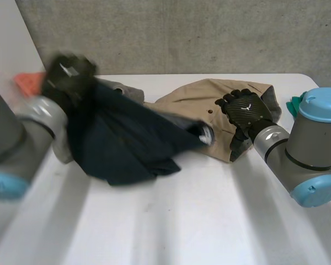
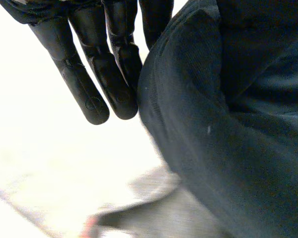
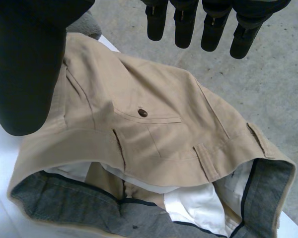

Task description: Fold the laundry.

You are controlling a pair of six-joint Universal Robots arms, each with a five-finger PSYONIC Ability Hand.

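Our left hand (image 1: 69, 72) is raised at the far left of the white bench (image 1: 182, 221) and pinches a dark blue garment (image 1: 121, 143) at its thumb side, the other fingers (image 2: 97, 74) straight beside the cloth. The garment hangs from it, down and to the right. Our right hand (image 1: 245, 109) hovers over tan trousers (image 1: 193, 102) lying at the far right, its fingers (image 3: 184, 29) straight and slightly spread, holding nothing. A grey cloth (image 1: 124, 88) lies just behind the dark garment.
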